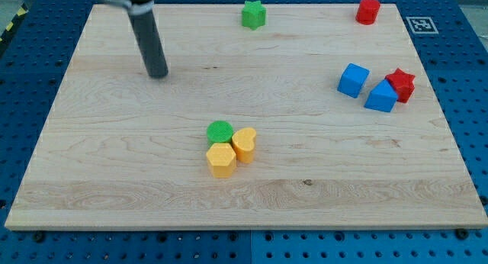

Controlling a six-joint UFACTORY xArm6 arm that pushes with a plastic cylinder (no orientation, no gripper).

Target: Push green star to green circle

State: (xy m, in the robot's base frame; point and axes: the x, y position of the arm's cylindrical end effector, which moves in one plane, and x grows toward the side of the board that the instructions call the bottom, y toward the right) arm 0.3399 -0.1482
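The green star (253, 14) sits near the view's top edge of the wooden board, a little right of centre. The green circle (219, 131) lies near the board's middle, touching a yellow hexagon (221, 159) below it and a yellow heart (245, 143) to its right. My tip (158, 73) rests on the board at the upper left, well left of and below the green star, and far above and left of the green circle. It touches no block.
A red cylinder (367, 11) stands at the top right. Two blue blocks (353, 79) (380, 97) and a red star (401, 84) cluster at the right side. The board's edges (46, 127) meet a blue perforated table.
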